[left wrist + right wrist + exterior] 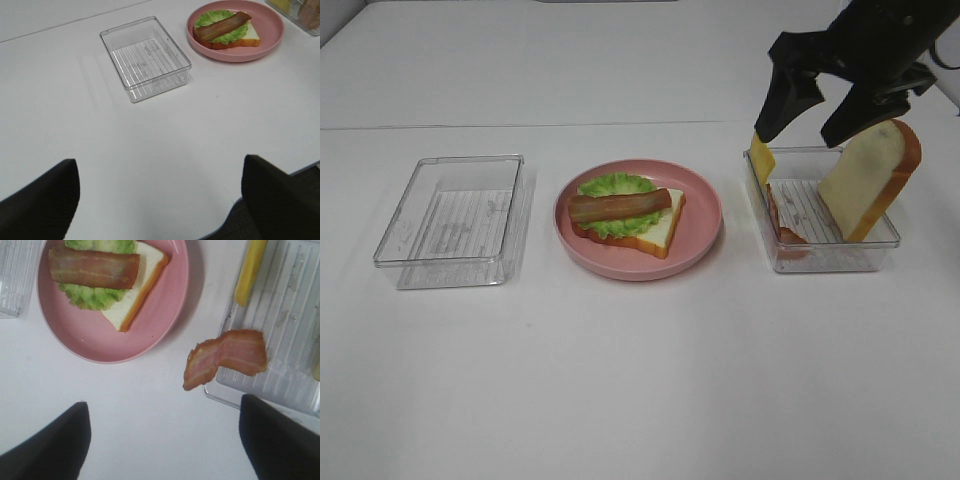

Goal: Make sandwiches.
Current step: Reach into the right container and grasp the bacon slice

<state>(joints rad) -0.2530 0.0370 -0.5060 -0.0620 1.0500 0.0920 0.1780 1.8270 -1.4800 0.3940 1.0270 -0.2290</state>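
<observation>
The open sandwich lies on the pink plate (705, 225): a bread slice (662, 234), green lettuce (612, 185) and a bacon strip (620, 206) on top. It also shows in the right wrist view (132, 290) and the left wrist view (225, 27). The right clear box (830, 262) holds a second bread slice (870, 180) leaning on its right wall, a yellow cheese slice (761, 160) on its left wall, and a bacon strip (227, 357) hanging over its edge. My right gripper (798, 132) hovers open and empty above this box. My left gripper (159, 160) is open and empty over bare table.
An empty clear box (455, 220) stands left of the plate and shows in the left wrist view (145, 57). The white table's front edge (260, 187) is near the left gripper.
</observation>
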